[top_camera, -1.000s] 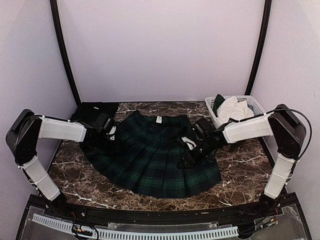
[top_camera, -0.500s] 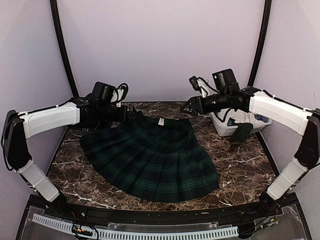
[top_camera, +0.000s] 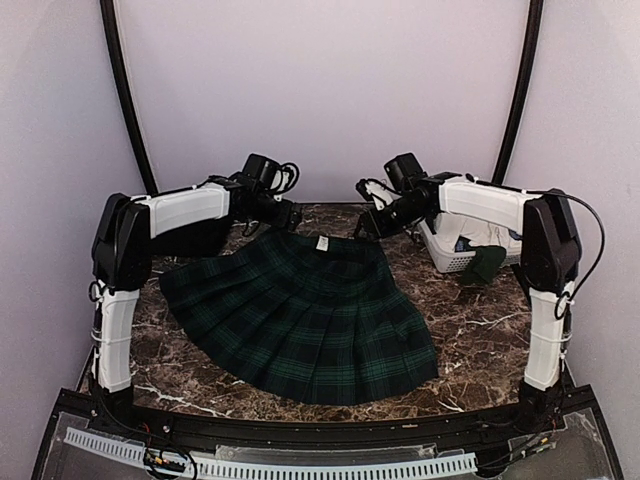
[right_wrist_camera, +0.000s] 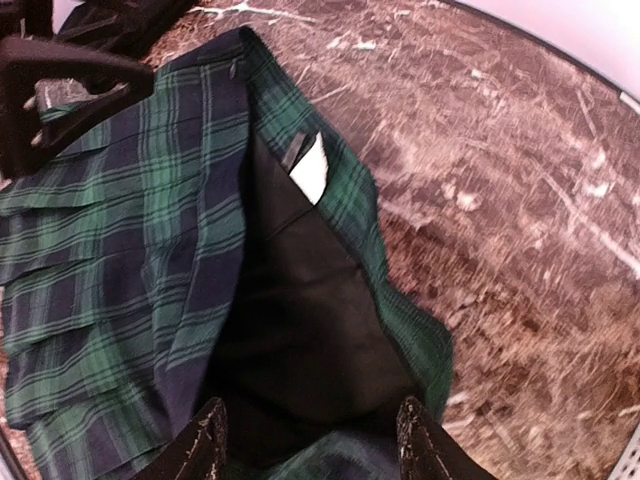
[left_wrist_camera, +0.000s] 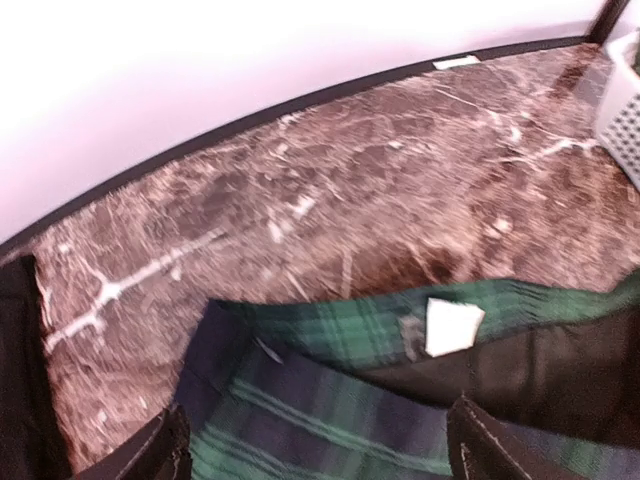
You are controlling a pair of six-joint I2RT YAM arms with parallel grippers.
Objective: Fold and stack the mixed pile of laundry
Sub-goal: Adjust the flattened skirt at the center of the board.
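A green-and-navy tartan pleated skirt [top_camera: 310, 320] lies spread on the marble table, its waistband at the far side with a white label [top_camera: 319, 240]. My left gripper [top_camera: 292, 215] hovers open just over the waistband's left end [left_wrist_camera: 300, 340], nothing between its fingers. My right gripper [top_camera: 362, 225] is open above the waist's right end, over the black lining [right_wrist_camera: 300, 330]. A plain black cloth [top_camera: 185, 240] lies at the far left, partly behind the left arm. More laundry fills the white basket [top_camera: 450, 262].
The basket stands at the far right corner, with a dark green piece [top_camera: 485, 265] hanging over its front wall. The back wall rises close behind both grippers. Bare marble [top_camera: 480, 330] shows to the right of the skirt.
Both arms left the skirt's sides, rose and swung to the back, and now close in on the waistband. The left jaws have opened wider. A green piece still hangs over the basket.
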